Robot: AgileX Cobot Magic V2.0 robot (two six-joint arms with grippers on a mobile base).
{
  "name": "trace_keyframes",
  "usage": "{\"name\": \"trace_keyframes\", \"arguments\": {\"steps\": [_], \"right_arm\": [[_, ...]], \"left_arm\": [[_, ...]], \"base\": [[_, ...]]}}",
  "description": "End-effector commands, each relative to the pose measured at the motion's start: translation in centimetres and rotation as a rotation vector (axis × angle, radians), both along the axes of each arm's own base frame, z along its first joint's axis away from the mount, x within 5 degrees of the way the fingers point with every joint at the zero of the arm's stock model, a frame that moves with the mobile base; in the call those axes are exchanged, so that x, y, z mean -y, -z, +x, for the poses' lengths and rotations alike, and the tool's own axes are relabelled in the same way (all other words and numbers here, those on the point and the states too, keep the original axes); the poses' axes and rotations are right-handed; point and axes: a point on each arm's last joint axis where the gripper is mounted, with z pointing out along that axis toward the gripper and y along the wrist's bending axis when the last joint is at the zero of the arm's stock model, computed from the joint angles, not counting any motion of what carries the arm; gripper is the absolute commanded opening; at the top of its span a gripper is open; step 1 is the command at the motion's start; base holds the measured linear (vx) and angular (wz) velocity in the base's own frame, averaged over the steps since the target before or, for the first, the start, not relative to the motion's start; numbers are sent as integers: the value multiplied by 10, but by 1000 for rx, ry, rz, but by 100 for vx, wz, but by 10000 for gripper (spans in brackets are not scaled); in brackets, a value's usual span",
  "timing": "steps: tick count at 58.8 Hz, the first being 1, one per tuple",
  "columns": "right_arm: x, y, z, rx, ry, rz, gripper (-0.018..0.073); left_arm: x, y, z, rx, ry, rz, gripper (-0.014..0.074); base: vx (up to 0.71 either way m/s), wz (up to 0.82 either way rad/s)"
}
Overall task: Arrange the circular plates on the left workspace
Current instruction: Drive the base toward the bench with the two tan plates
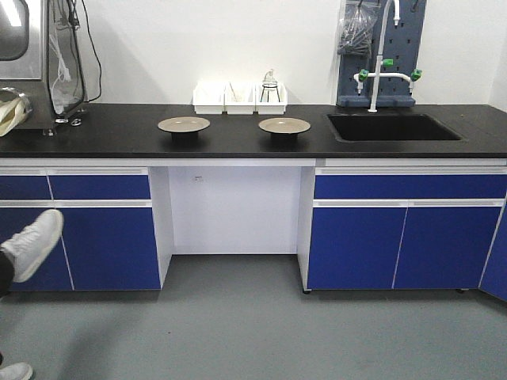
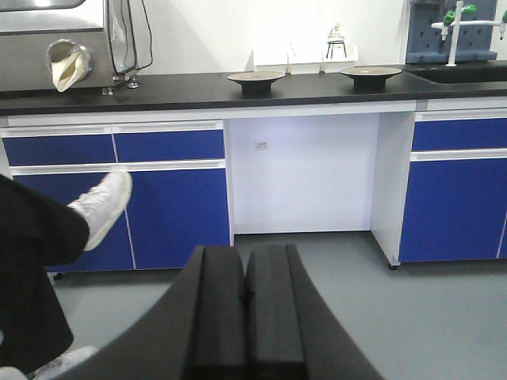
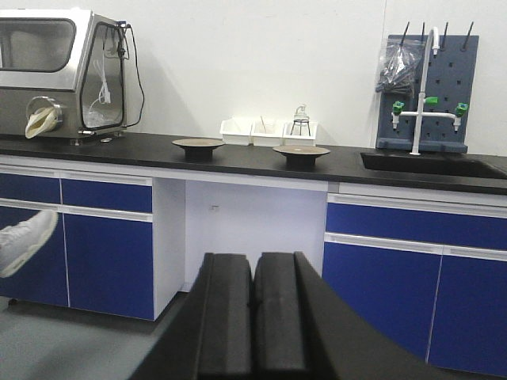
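Two round beige plates with dark undersides rest on the black countertop (image 1: 111, 138). One plate (image 1: 184, 125) is left of centre, the other plate (image 1: 284, 126) sits nearer the sink. The left wrist view shows them far off as the left plate (image 2: 256, 77) and the right plate (image 2: 370, 72); the right wrist view shows the left plate (image 3: 198, 144) and the right plate (image 3: 301, 150). My left gripper (image 2: 246, 257) is shut with its pads pressed together, holding nothing, well back from the bench. My right gripper (image 3: 253, 265) is likewise shut and empty, at about countertop height.
A recessed sink (image 1: 392, 127) with a white tap (image 1: 383, 55) lies at the right. Three white bins (image 1: 238, 98) stand at the back wall. A steel glovebox (image 1: 32, 59) fills the left end. A person's leg and white shoe (image 1: 32, 244) intrude at the left.
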Motion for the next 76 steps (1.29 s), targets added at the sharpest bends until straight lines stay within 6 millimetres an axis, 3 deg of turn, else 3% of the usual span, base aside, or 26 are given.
{"name": "trace_keyframes", "arguments": {"steps": [1,76], "right_arm": [[1,-7,-2,97,4,17,0],[1,-7,-2,97,4,17,0]], "left_arm": [[-1,-4,-1,86,-10,-10,3],[-1,-4,-1,86,-10,-10,3]], "base": [[0,0],[7,1]]}}
